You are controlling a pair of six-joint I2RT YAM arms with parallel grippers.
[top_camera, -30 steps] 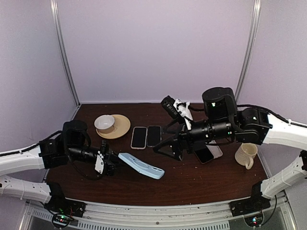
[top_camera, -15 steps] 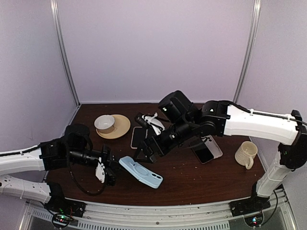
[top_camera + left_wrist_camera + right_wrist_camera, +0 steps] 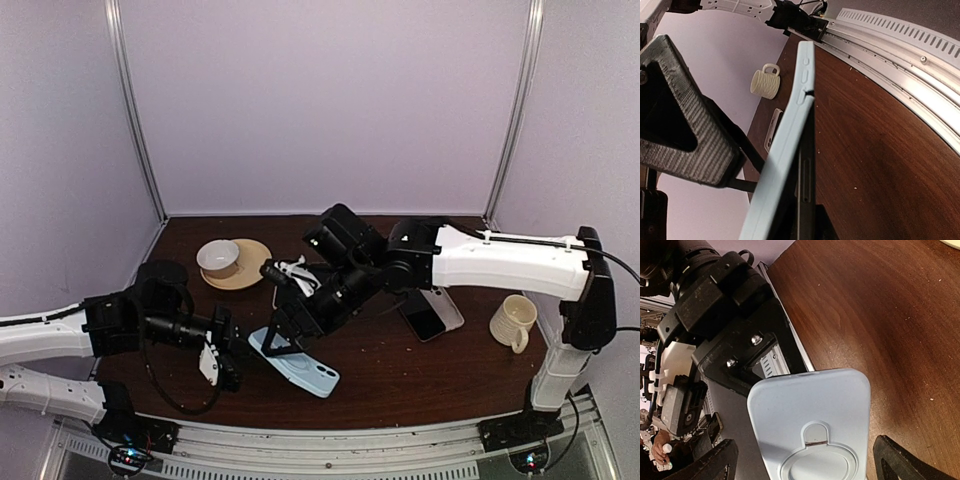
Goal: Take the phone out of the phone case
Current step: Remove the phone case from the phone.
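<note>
Since half a second ago the right tool (image 3: 283,335) has dropped from above the desk (image 3: 420,380) onto the light blue phone case (image 3: 300,365), which has barely shifted. The left tool (image 3: 224,355) is clamped on the dark phone's left end, near the desk's front edge. The case holds the dark phone (image 3: 806,180), whose edge shows under its rim in the left wrist view. The right tool is spread wide, one finger on either side of the case's back. Farther back a white bowl (image 3: 217,256) sits on a tan plate (image 3: 257,266). A cream mug (image 3: 513,322) stands at the right.
</note>
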